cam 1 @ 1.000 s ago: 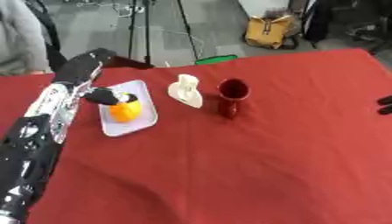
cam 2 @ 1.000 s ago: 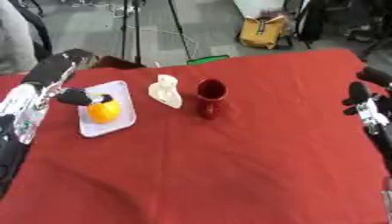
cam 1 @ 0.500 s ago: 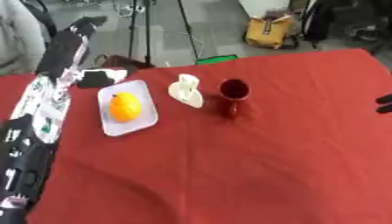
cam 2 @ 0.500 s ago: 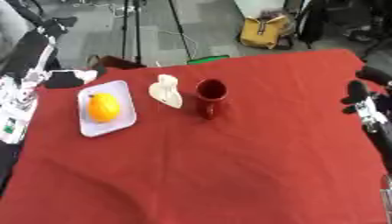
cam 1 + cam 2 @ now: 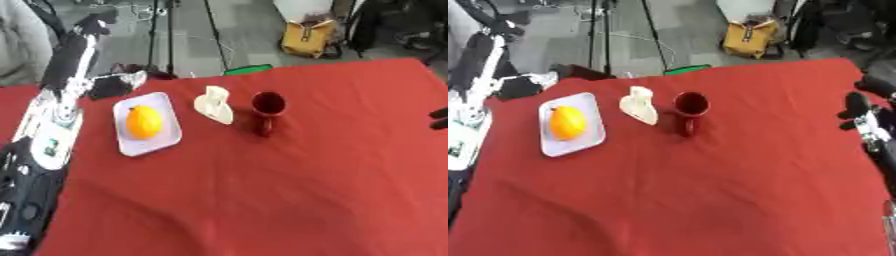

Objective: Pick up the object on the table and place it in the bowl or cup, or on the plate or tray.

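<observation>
Since left hand (image 5: 94,22) has let go and lifted away, fingers unreadable, orange (image 5: 143,121) rests on tray (image 5: 166,145); placement looks complete.

Left arm raised high toward 11 o'clock, left hand (image 5: 96,22) at its top, right hand (image 5: 857,107) raised at 3 o'clock, fingers unclear

near cloth (image 5: 289,190): open | far-left cluster: tray (image 5: 166,142), cream piece (image 5: 213,104), cup (image 5: 266,111)

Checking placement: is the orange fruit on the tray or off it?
On it. The orange fruit lies inside the white tray, no hand touching it.
</observation>
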You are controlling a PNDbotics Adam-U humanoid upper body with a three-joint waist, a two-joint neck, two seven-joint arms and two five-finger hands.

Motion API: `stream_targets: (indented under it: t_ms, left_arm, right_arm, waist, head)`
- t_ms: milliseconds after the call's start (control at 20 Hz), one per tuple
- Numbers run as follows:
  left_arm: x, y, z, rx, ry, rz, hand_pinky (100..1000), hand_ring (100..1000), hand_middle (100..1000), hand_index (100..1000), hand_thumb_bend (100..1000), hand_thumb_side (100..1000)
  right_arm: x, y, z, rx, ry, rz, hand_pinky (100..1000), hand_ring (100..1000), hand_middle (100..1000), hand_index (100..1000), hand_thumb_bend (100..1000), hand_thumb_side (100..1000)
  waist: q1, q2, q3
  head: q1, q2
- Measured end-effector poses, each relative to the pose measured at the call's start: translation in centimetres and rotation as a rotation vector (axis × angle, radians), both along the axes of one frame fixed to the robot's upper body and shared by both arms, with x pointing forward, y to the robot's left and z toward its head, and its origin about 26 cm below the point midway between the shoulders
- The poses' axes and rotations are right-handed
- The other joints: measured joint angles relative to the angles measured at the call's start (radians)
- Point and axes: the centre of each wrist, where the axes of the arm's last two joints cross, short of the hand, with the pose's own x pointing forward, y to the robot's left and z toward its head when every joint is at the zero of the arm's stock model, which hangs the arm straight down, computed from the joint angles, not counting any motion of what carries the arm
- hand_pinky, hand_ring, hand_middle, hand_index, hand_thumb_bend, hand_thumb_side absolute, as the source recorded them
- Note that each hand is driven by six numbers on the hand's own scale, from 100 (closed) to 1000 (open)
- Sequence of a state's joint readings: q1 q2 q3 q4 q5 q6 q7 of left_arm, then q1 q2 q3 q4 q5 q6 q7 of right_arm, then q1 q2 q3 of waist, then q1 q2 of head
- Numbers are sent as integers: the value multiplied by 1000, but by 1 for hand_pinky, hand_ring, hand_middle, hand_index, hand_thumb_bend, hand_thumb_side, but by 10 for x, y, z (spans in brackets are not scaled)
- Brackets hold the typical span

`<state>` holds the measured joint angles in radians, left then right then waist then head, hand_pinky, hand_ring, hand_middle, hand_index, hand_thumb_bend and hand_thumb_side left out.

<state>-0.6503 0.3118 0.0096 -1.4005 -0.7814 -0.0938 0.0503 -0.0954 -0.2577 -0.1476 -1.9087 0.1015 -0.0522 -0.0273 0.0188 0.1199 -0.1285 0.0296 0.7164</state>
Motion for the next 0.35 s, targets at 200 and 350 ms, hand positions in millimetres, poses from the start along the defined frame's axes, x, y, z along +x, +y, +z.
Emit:
stream_targets:
  t_ms: [200,350]
  left_arm:
    - [-2,2,3,-45,17,-33,749,771,789,950,688,534]
    - [-5,4,5,-88,24,-56,747,769,787,950,682,531]
  right_arm:
    - [0,0,0,0,0,0,517,571,799,865,546,701]
    - [0,0,0,0,-1,0,517,570,798,865,546,702]
  waist:
    - [1,0,0]
    - [1,0,0]
  head:
    - [0,0]
    - [0,0]
